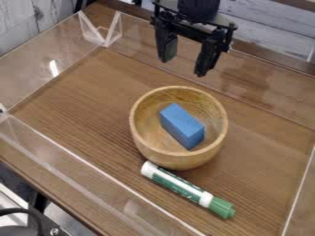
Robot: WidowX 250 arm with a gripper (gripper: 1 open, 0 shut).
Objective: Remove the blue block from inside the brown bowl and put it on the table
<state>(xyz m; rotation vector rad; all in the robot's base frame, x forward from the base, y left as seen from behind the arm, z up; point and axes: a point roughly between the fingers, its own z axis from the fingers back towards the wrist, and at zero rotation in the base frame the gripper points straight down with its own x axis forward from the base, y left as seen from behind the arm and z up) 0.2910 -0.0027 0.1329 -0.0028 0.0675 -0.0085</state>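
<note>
The blue block [182, 125] lies inside the brown bowl [144, 135], slanted across its bottom. The bowl rests on the dark wood-grain table [87, 101], a little in front of the middle. My gripper [187, 53] hangs over the far part of the table, behind and above the bowl, pointing down. Its two black fingers [164, 46] stand apart and open, with nothing between them. It touches neither bowl nor block.
A white-and-green marker [187, 190] lies on the table just in front of the bowl, pointing toward the front right. Clear acrylic walls [50, 147] ring the tabletop, with a clear bracket [101, 30] at the back left.
</note>
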